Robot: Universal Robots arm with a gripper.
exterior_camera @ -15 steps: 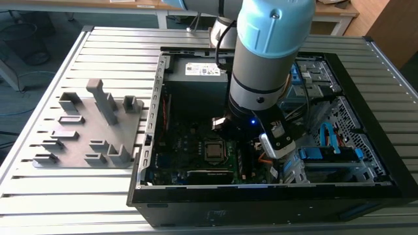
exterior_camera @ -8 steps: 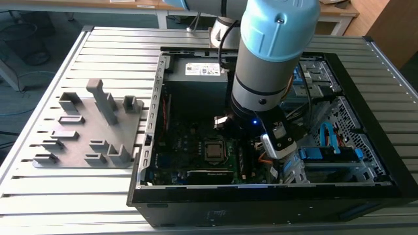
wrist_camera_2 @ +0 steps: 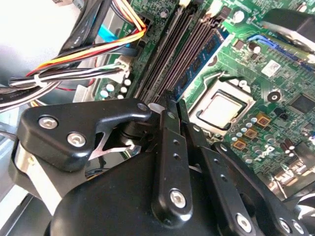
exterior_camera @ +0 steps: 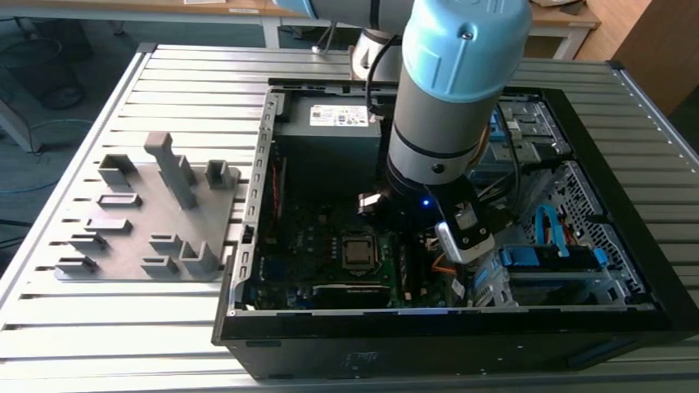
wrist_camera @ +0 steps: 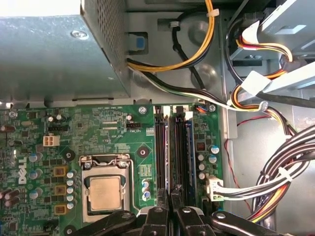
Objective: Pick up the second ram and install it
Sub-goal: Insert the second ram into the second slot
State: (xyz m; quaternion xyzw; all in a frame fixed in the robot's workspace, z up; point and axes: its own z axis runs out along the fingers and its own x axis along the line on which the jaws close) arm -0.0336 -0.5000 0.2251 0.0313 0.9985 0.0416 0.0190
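Ribbed metal worktop (exterior_camera: 164,327) carries our open computer case (exterior_camera: 437,323), arm low inside it at centre frame. Below us the motherboard (wrist_camera: 59,162) shows its slots running lengthwise away from our fingers (wrist_camera: 170,209), which are pressed together on the second ram (wrist_camera: 188,147), seated upright in a slot just right of the processor socket (wrist_camera: 104,191). Cable bundles (wrist_camera: 275,177) crowd the right edge.

Holder block (exterior_camera: 153,214) at the exterior view's left of computer case (exterior_camera: 251,327) (motherboard (exterior_camera: 317,246) inside)
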